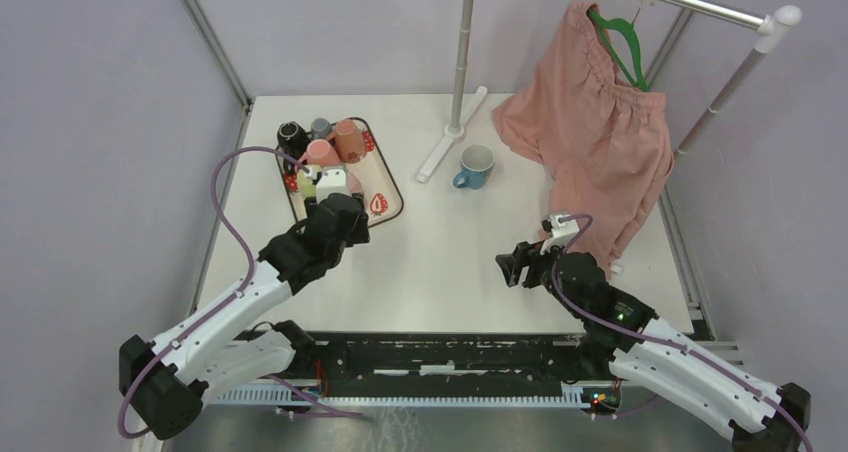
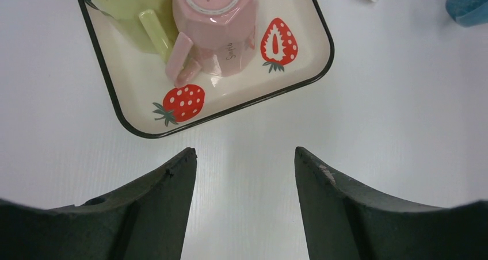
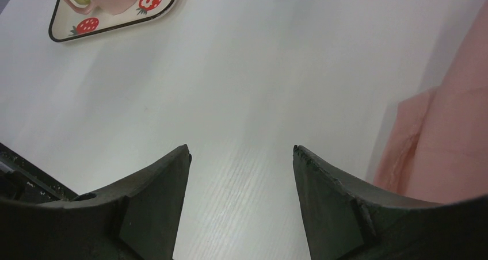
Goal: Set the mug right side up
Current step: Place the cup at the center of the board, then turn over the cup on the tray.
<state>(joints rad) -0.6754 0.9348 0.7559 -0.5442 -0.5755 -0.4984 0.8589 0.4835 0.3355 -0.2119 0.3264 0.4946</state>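
Likely stiff, slick, chippable: take upside-down pink mug (image 2: 216, 24) at near edge of tray (image 2: 230, 90) by handle (image 2: 181, 64) with spread, empty left gripper (image 2: 244, 150).

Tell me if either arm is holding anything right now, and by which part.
Nothing is held. The left jaws stand open over the table just short of the tray; the right jaws stand open over bare table.

Pink faceted mug (image 2: 216, 24), upside down, base up, on strawberry tray (image 2: 230, 96), handle lower-left
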